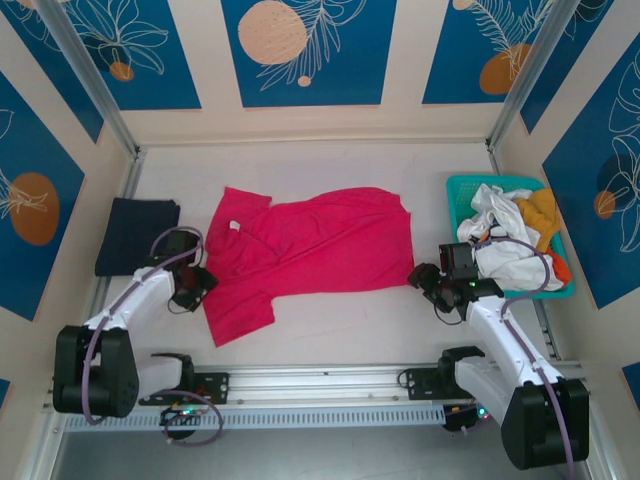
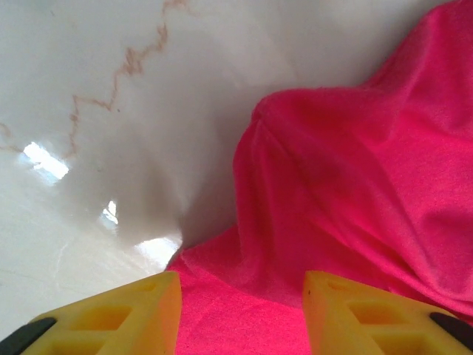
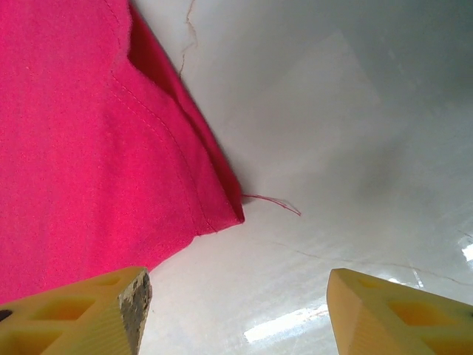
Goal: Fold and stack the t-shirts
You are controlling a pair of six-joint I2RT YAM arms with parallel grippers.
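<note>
Magenta-pink t-shirt (image 1: 310,250) is lying spread across the middle of the tabletop (image 1: 350,330), collar end toward the left, small white neck label (image 1: 234,225) facing up. Navy t-shirt (image 1: 135,235) is lying folded off to its left, apart from it. Teal basket (image 1: 462,190) is sitting at the right edge, holding a white t-shirt (image 1: 500,250) and a yellow-orange t-shirt (image 1: 543,212) bunched together.

Top view is giving the whole layout: left hand (image 1: 195,285) is hovering at the pink shirt's left edge by the sleeve, and right hand (image 1: 425,280) is hovering at its right edge near the lower hem corner, beside the basket. Finger gaps are too small to judge from up there.

Left wrist view is filling that in. Yellow fingers (image 2: 111,318) are standing apart, with pink cloth lying under and between them. The cloth is rumpling into a raised fold just ahead, and bare marbled tabletop is showing to one side. Cannot tell whether the pads are touching the cloth; nothing is being pinched — hand open.

Right wrist view is giving detail too fine for the overhead: the stitched hem corner of the pink shirt, with a loose thread (image 3: 273,201) trailing off it onto the tabletop. Right hand's fingers (image 3: 392,310) are standing wide apart, one over the cloth's edge and the other over bare tabletop — open, holding nothing.
</note>
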